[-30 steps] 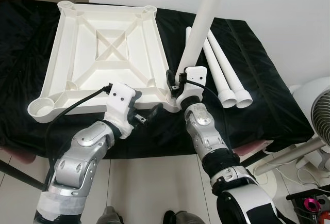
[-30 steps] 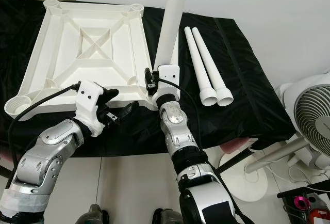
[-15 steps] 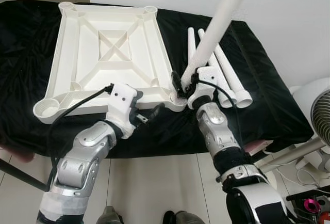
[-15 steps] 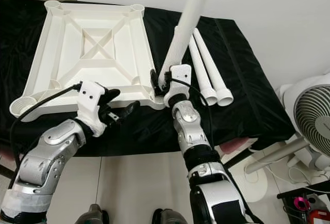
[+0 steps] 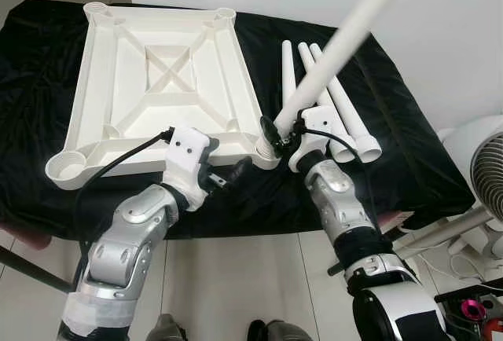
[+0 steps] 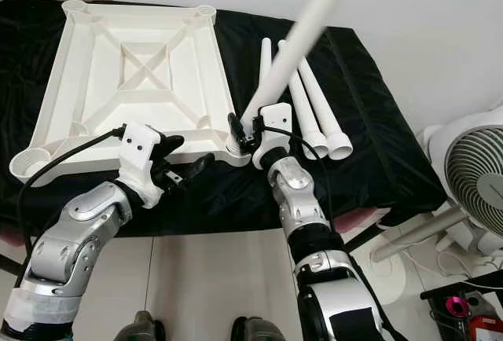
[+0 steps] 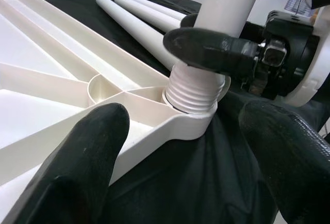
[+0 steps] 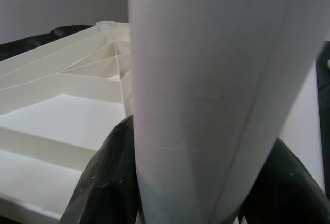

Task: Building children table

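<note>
Right gripper clamped on tilted leg, threaded end in near-right corner socket of upturned tabletop; left gripper spread, beside that corner; three legs alongside.

Smooth white plastic tabletop, glossy plastic leg (ribbed thread at base), crinkled black cloth underneath

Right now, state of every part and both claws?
Tabletop: upside down on the black cloth.
Held leg: threaded end at the near right corner socket, threads showing, leaning right.
Spare legs: three, lying flat beside the tabletop.
Right claw: shut on held leg.
Left claw: open, near that corner.
</note>
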